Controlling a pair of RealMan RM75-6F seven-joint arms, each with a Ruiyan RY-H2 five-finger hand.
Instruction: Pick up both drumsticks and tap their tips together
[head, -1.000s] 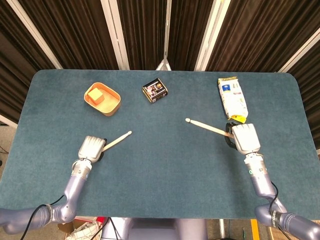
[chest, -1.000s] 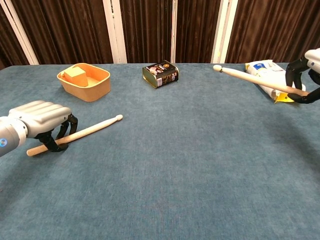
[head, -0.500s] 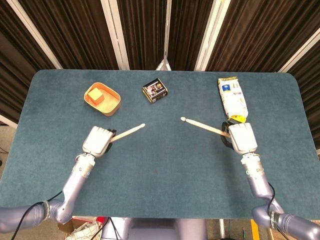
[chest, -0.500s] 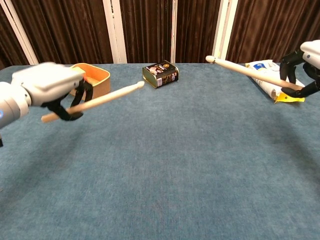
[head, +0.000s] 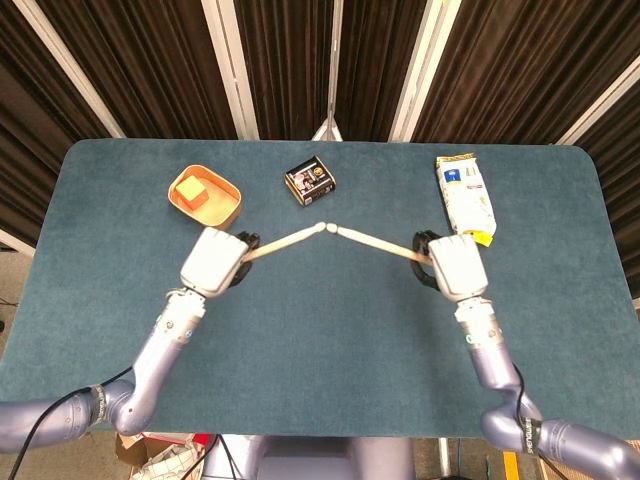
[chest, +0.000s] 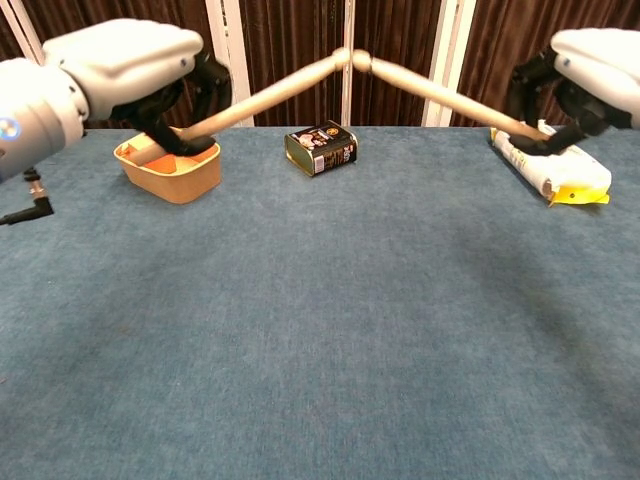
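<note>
My left hand (head: 212, 263) (chest: 135, 65) grips a pale wooden drumstick (head: 285, 241) (chest: 275, 90) by its butt, the shaft slanting up toward the centre. My right hand (head: 455, 268) (chest: 590, 65) grips the other drumstick (head: 375, 241) (chest: 430, 90) the same way, pointing inward. Both sticks are raised well above the blue table (head: 330, 340) (chest: 330, 330). Their rounded tips meet over the table's middle, touching in both views.
An orange bowl (head: 210, 212) (chest: 175, 175) holding a yellow block stands at the back left. A small dark tin (head: 309, 181) (chest: 320, 148) sits at the back centre. A white and yellow snack bag (head: 465, 198) (chest: 548, 165) lies at the back right.
Both hands rose and moved inward with their drumsticks. The tips, apart half a second ago, now touch above the table's middle.
</note>
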